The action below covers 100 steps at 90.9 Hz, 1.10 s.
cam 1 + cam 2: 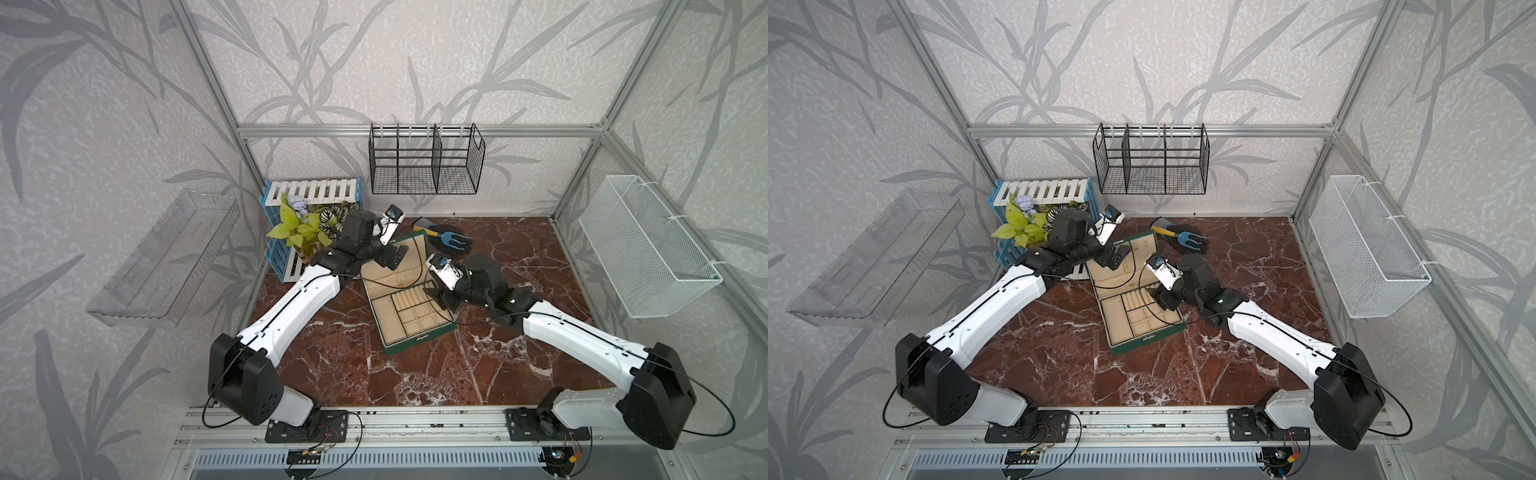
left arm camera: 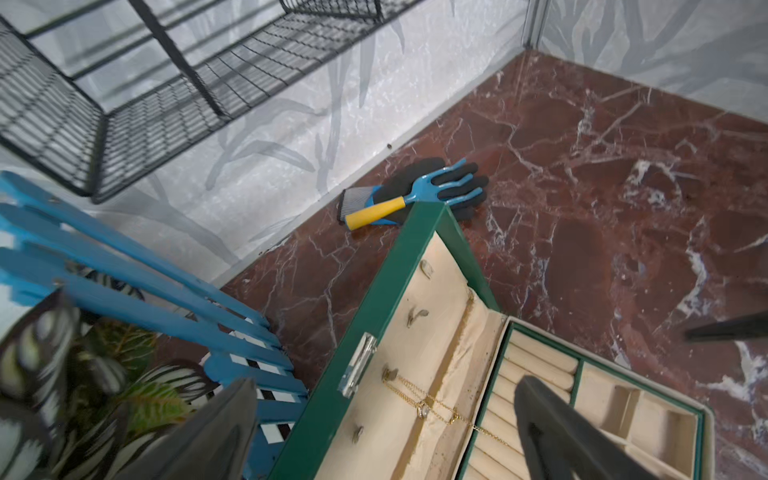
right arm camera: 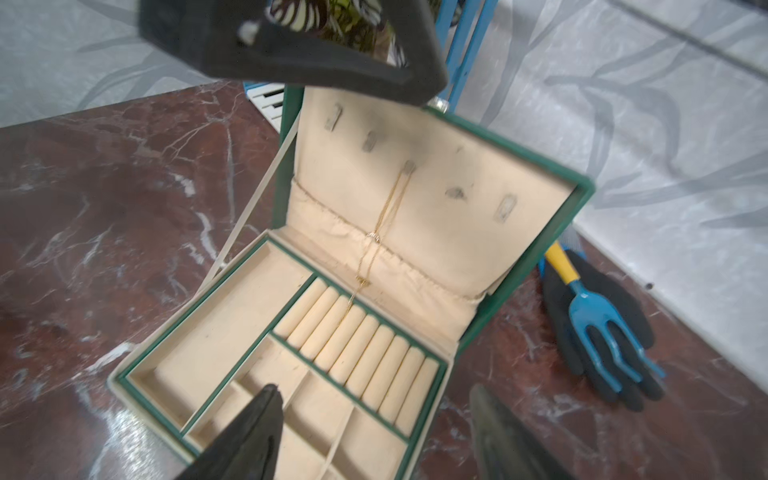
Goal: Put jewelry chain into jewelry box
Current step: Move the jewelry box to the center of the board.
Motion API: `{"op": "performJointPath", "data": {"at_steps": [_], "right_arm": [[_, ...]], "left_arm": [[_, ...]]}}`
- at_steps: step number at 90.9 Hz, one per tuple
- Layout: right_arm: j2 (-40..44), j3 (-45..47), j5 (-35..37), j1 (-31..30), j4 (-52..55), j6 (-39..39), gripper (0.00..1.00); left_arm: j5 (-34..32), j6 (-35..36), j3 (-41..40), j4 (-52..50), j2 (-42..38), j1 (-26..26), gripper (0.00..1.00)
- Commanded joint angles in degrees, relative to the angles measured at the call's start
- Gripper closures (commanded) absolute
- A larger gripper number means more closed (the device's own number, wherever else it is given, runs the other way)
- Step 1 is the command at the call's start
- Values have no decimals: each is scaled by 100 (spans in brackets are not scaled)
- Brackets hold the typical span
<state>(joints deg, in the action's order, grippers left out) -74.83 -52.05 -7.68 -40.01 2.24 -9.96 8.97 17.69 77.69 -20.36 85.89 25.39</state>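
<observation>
The dark green jewelry box (image 1: pixel 419 338) (image 1: pixel 1146 340) stands open mid-table, its lid upright and its cream lining showing. The thin gold jewelry chain (image 2: pixel 424 409) (image 3: pixel 376 237) hangs from a hook on the lid lining. It runs down over the lining pocket, and its end lies on the ring rolls (image 3: pixel 357 332). My left gripper (image 2: pixel 386 384) (image 1: pixel 392 259) is open at the lid, its fingers on either side of the lid edge and apart from the chain. My right gripper (image 3: pixel 374 388) (image 1: pixel 436 295) hovers open over the small compartments, holding nothing.
A black glove with a blue, yellow-handled hand rake (image 1: pixel 451 241) (image 3: pixel 598 324) lies behind the box by the back wall. A blue-and-white crate with a plant (image 1: pixel 307 220) stands at the back left. A black wire basket (image 1: pixel 426 160) and a white mesh basket (image 1: pixel 648 245) hang on the walls.
</observation>
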Motion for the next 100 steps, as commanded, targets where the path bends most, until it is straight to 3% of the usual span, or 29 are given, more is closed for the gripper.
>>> {"op": "performJointPath", "data": {"at_steps": [1, 24, 47, 100], "right_arm": [[423, 282, -472, 2, -519, 644, 23], [795, 659, -921, -1, -553, 844, 19], [999, 882, -1038, -7, -709, 1018, 19], [1262, 1074, -842, -7, -645, 1024, 19]], "left_arm": [[-147, 670, 357, -844, 306, -27, 0], [-771, 913, 571, -816, 700, -32, 0], [-914, 1131, 827, -745, 1110, -34, 1], [-976, 1413, 1452, -1472, 1628, -47, 36]]}}
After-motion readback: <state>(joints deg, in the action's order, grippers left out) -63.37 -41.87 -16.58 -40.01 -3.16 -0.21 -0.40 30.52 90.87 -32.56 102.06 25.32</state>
